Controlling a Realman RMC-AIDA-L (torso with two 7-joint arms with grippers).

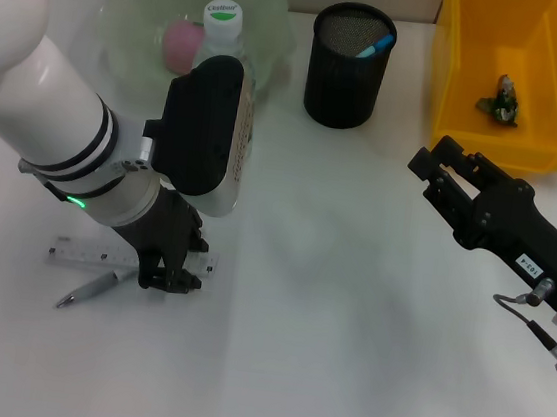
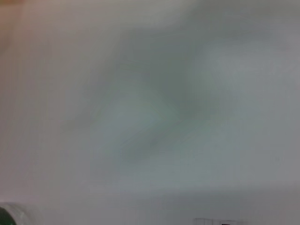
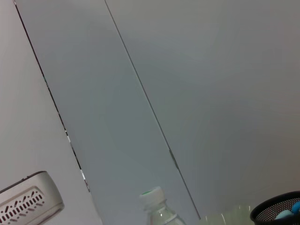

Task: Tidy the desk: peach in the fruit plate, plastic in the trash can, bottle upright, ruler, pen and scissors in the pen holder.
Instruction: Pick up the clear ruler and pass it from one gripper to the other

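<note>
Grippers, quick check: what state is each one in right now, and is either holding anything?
Left gripper: down at the ruler and pen; state cannot be told.
Right gripper: open, holding nothing, above the table.

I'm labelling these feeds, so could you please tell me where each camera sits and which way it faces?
Head view: looks down at the desk; shows both arms, left end effector at the ruler, right end effector hovering.
Left wrist view: close to the desk, blurred; no own body.
Right wrist view: faces the wall; no own body.
Shared: bottle, pen holder.
</note>
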